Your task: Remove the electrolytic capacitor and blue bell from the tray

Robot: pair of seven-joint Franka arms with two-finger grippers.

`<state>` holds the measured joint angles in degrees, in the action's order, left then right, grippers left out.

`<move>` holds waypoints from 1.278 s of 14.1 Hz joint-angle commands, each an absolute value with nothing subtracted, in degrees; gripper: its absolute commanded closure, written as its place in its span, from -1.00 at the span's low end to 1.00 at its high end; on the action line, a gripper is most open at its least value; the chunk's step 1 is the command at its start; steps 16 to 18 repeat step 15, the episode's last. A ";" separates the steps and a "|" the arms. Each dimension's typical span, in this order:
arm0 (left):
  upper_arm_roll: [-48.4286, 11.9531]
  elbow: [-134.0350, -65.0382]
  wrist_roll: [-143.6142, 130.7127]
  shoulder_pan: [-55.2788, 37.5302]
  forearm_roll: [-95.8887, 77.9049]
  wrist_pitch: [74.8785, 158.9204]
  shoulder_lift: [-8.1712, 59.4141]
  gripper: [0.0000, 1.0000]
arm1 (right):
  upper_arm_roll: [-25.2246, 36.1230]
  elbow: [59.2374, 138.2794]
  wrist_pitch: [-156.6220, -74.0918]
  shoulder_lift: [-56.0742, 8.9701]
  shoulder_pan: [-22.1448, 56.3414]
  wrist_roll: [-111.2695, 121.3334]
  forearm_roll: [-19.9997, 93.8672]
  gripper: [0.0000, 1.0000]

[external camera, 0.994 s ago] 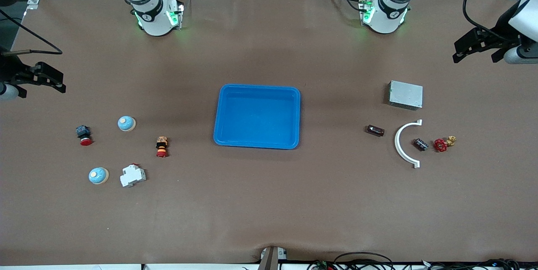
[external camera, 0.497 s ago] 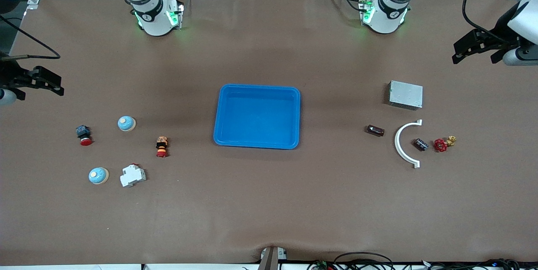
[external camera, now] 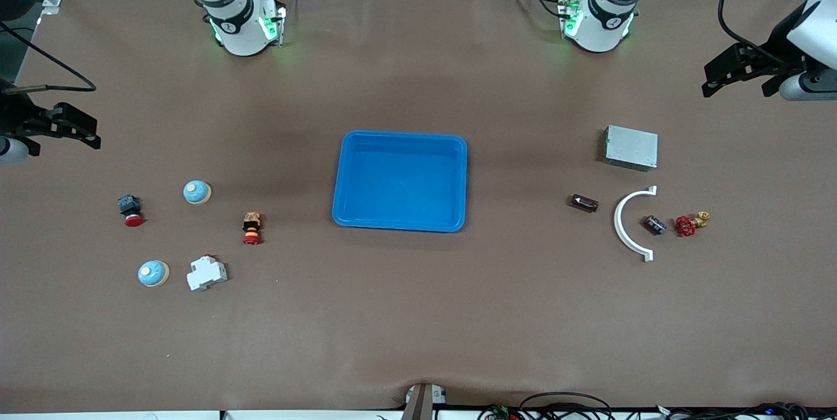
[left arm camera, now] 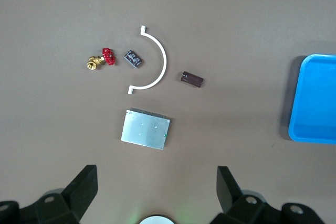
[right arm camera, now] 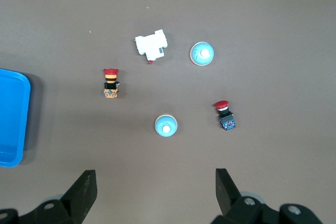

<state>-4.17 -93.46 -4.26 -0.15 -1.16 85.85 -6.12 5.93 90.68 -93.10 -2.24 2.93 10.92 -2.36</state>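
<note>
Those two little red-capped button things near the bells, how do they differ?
The push button with the yellow collar has a yellow band under its cap and lies nearer the blue tray. The push button with the dark body has no yellow band and lies toward the right arm's end. Both have red caps.

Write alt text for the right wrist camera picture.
The open right claw hangs above a brown table holding two blue bells, two red-capped push buttons and a white breaker. A blue tray's corner shows at the edge.
</note>
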 commanded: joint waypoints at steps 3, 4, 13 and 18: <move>-4.48 -92.29 -3.96 -0.18 -0.53 84.73 -5.98 -1.00 | 6.86 89.21 -92.02 -2.90 3.78 11.16 -2.29 -1.00; -4.48 -92.11 -3.96 -0.18 -0.53 84.73 -5.89 -1.00 | 6.77 89.30 -91.85 -2.81 4.04 10.90 -2.29 -1.00; -4.48 -90.62 -3.87 -0.26 -0.44 84.11 -5.71 -1.00 | 6.85 89.21 -91.85 -2.55 3.52 10.46 -1.67 -1.00; -5.44 -90.62 -4.04 -0.18 -0.35 83.76 -5.71 -1.00 | 7.03 89.21 -91.76 -2.37 3.34 9.94 -1.32 -1.00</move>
